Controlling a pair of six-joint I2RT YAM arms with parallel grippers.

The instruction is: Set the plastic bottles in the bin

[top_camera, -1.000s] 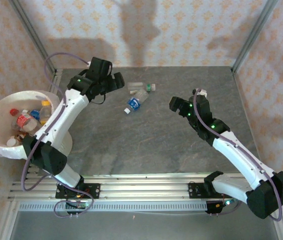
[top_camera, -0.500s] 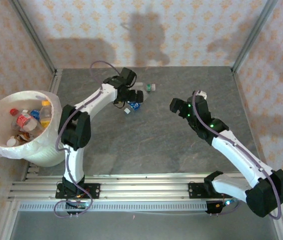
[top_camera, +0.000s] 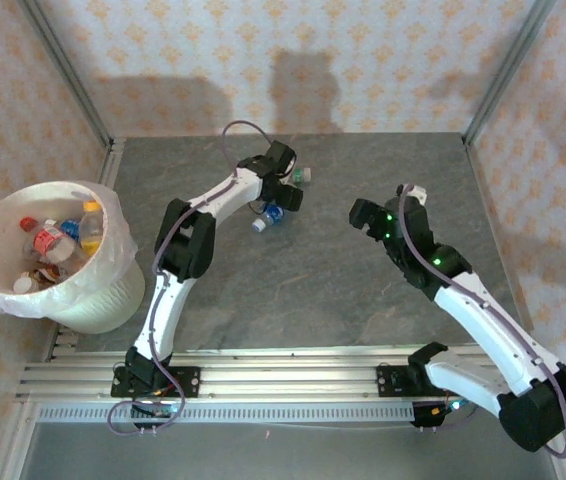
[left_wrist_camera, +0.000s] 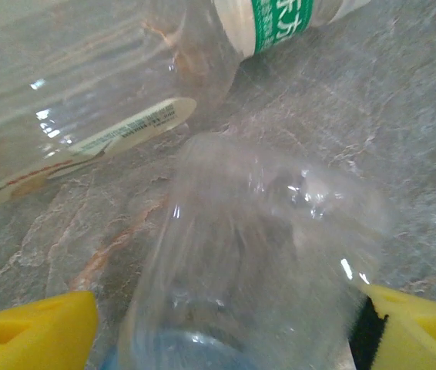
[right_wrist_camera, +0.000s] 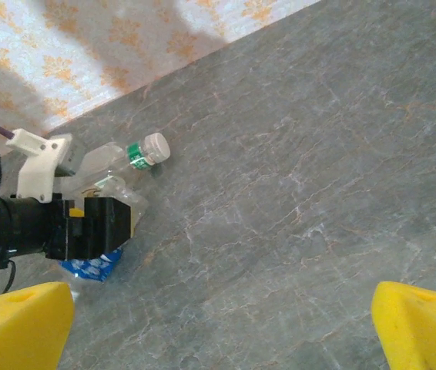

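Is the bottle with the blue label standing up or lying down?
Lying down. The blue-label bottle lies flat along the grey table, its cap pointing sideways.

Green label [left_wrist_camera: 280, 21]: on a clear bottle [left_wrist_camera: 333, 8] lying near the far edge of the table [left_wrist_camera: 418, 154]. It carries white characters on green, which the frame cuts off, so no word can be made out.
White label strip [left_wrist_camera: 125, 127]: on the neighbouring clear bottle [left_wrist_camera: 64, 69]. There are rows of fine dark print with a thin red line along one edge, all too blurred to read.
Blue label [right_wrist_camera: 91, 266]: on a bottle lying near the far edge of the table, with white marks too small to read.
Red label [top_camera: 47, 241]: on a bottle in the bin [top_camera: 113, 295], unreadable.
Orange label [top_camera: 90, 227]: on another bottle in the bin, unreadable.
Readable brands or numbers: none.
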